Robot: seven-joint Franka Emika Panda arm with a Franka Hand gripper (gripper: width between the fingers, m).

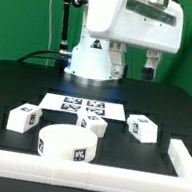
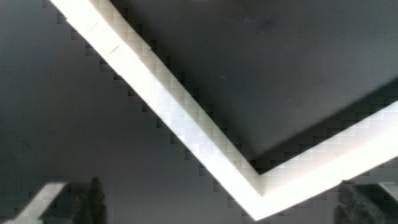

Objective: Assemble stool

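The round white disc seat (image 1: pixel 67 145) lies flat at the front of the black table, with marker tags on its side. Three chunky white legs lie loose around it: one to the exterior view's left (image 1: pixel 23 117), one just behind the seat (image 1: pixel 92 126), one to the right (image 1: pixel 142 129). My gripper (image 1: pixel 150 62) hangs high above the table's front right, far from all the parts. In the wrist view my gripper (image 2: pixel 217 212) is open and empty, with the dark fingers (image 2: pixel 63 203) far apart. No stool part shows in the wrist view.
The marker board (image 1: pixel 82 107) lies flat in front of the robot base (image 1: pixel 93 58). Long white rim bars run along the front (image 1: pixel 91 176) and right (image 1: pixel 181 159) of the table. A corner of the rim bars (image 2: pixel 196 130) shows below the wrist camera.
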